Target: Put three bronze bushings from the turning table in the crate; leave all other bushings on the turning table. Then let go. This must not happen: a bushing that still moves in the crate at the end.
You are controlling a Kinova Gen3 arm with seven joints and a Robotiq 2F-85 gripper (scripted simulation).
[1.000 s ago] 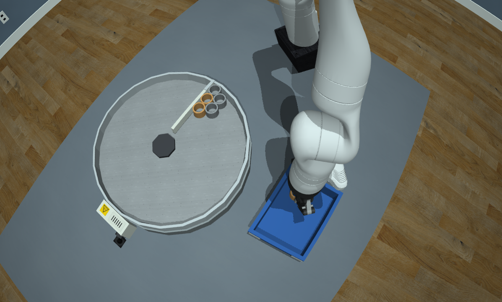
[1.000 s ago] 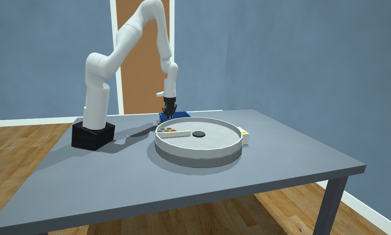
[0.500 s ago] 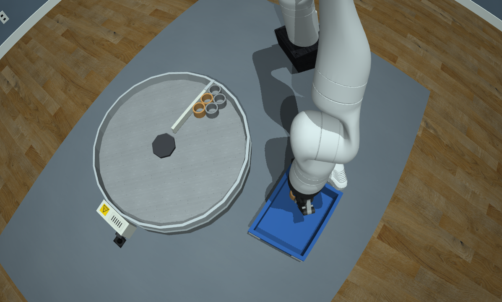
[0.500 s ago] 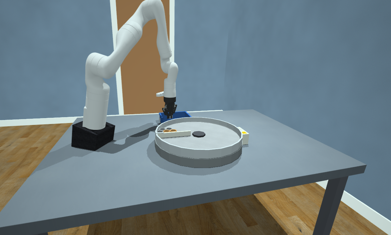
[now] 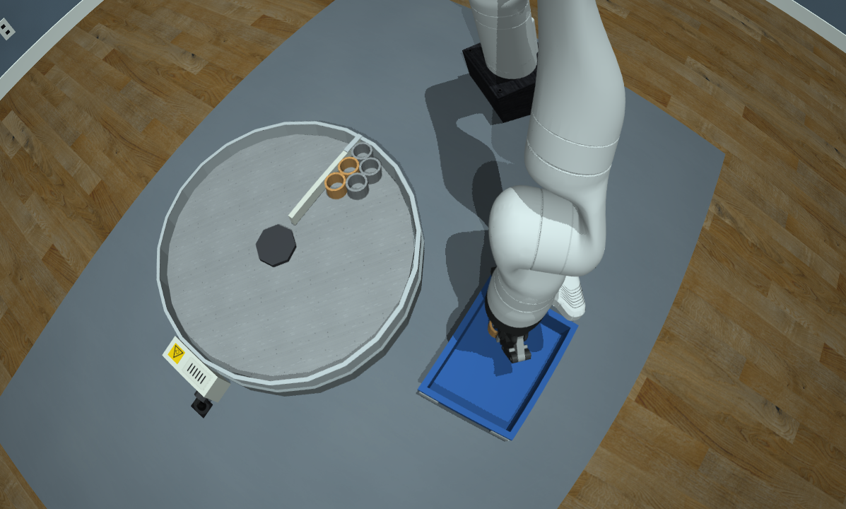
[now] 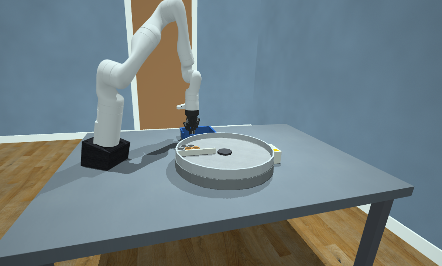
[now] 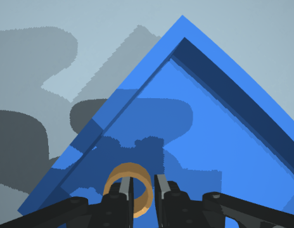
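Note:
My gripper [image 5: 518, 354] [image 6: 192, 133] [image 7: 144, 189] is over the blue crate [image 5: 464, 413] [image 7: 213, 50], fingers a narrow gap apart. One bronze bushing [image 5: 492, 329] [image 7: 130, 168] is upright in the crate, partly covered by the left finger in the wrist view. Its right wall shows between the fingers, and it seems lower than them. Two bronze bushings [image 5: 336, 194] [image 5: 349, 159] [image 6: 188, 148] [image 6: 195, 147] stand on the turning table [image 5: 286, 316] [image 6: 245, 147] with three grey bushings [image 5: 357, 194] [image 5: 371, 179] [image 5: 362, 145]. The arm hides part of the crate.
A pale bar [image 5: 326, 179] [image 6: 199, 152] lies along the bushings on the turning table, and a dark hub [image 5: 275, 245] [image 6: 224, 152] is at its centre. A raised rim surrounds it. A white box with a warning label [image 5: 198, 369] [image 6: 277, 156] is at its edge.

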